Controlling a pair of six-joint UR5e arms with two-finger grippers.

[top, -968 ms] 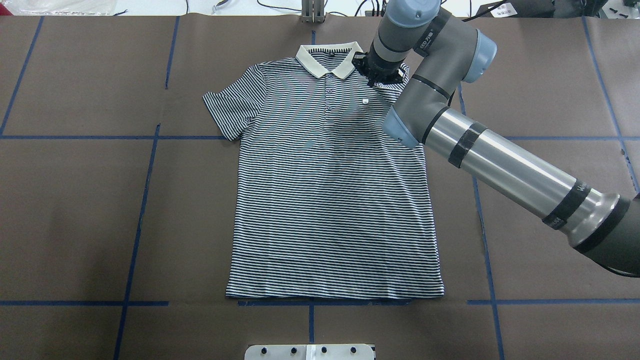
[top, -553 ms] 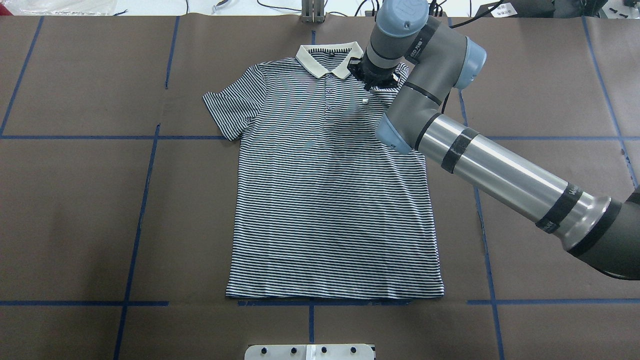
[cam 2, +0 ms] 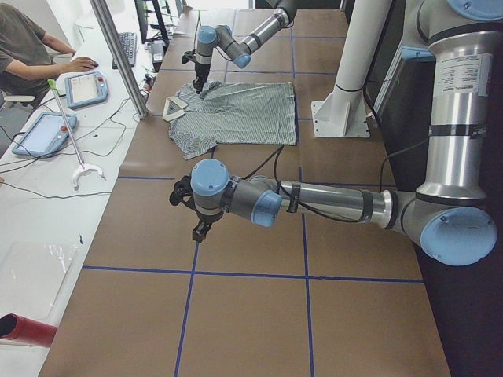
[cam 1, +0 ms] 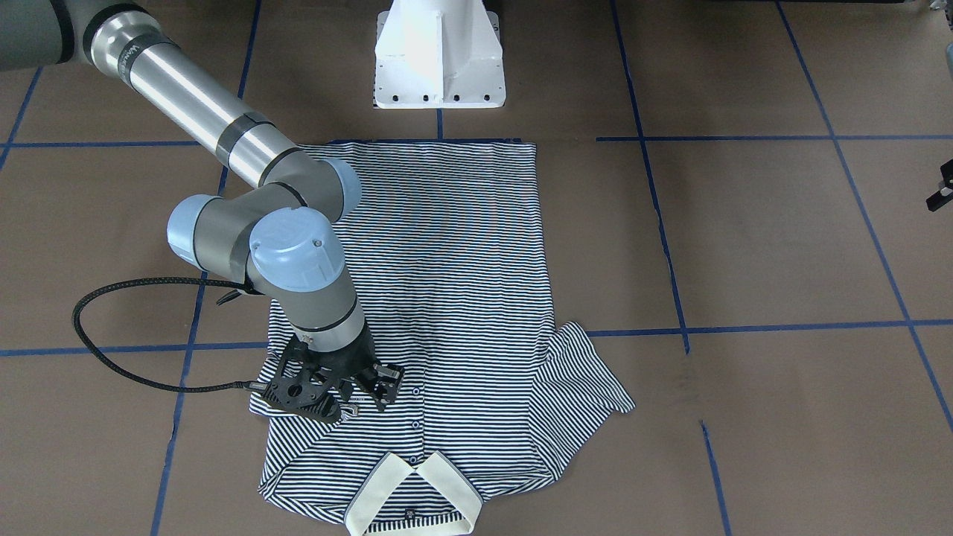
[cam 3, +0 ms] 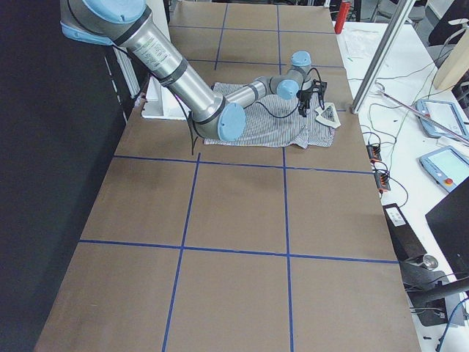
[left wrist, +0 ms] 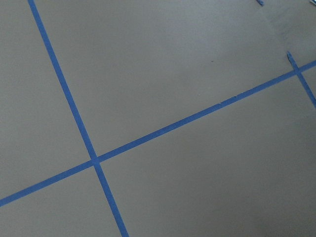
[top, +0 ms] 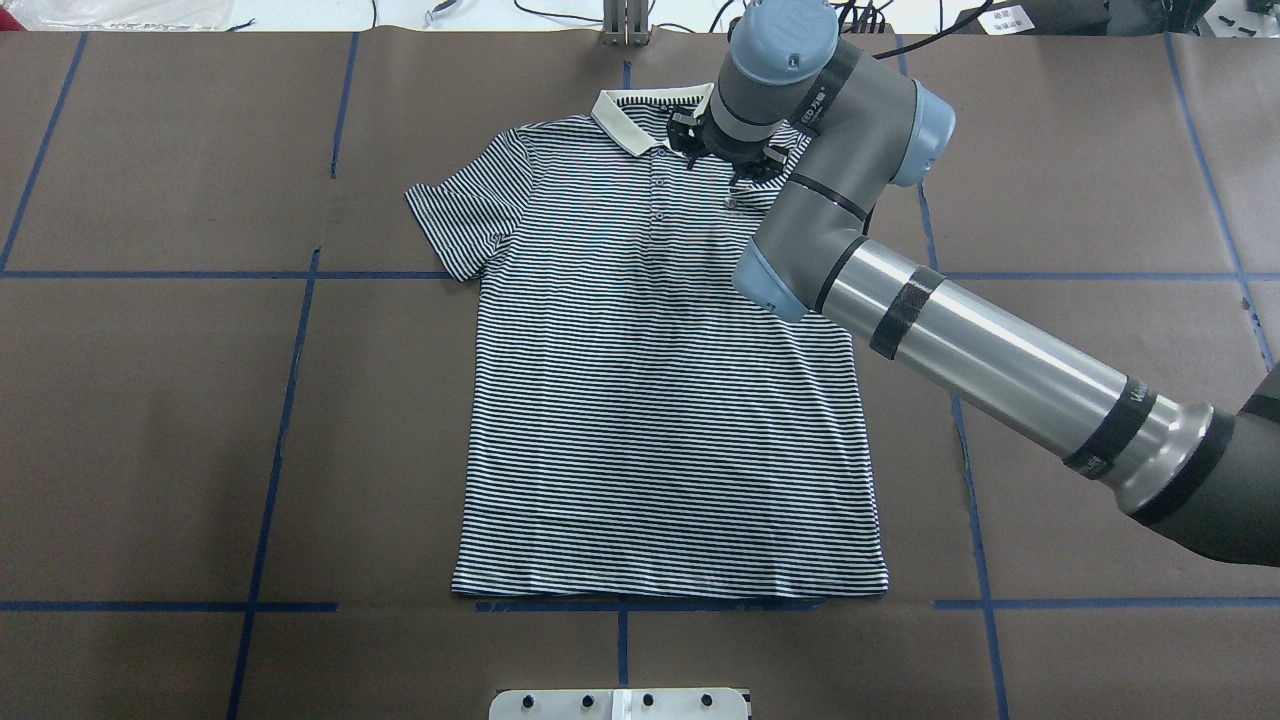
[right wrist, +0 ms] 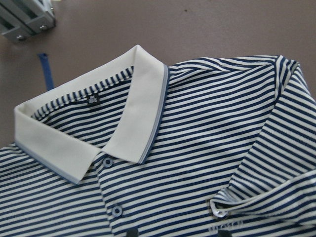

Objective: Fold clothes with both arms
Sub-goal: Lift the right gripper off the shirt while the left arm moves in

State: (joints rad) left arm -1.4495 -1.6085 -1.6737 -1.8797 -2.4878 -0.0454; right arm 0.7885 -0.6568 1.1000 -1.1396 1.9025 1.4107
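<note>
Even, bright light is falling from above, so the right gripper (cam 1: 346,398) is casting only a soft, faint shadow on the shirt (cam 1: 461,283) just beneath it. Behind that gripper, the silver arm tube (top: 1005,365) is catching a white streak of glare. Farther back, the white pedestal (cam 1: 439,52) is washing out. The shirt's fine stripes are shimmering into curved bands, and the left wrist view is looking slightly soft.

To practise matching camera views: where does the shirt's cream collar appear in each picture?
Front-facing: collar bottom centre.
Overhead: collar top centre.
Exterior left: collar upper left.
Exterior right: collar right of upper centre.
Left wrist: not in it.
Right wrist: collar centre left, large.
Landmark: blue-capped wrist of the right arm, by it in all exterior views.
</note>
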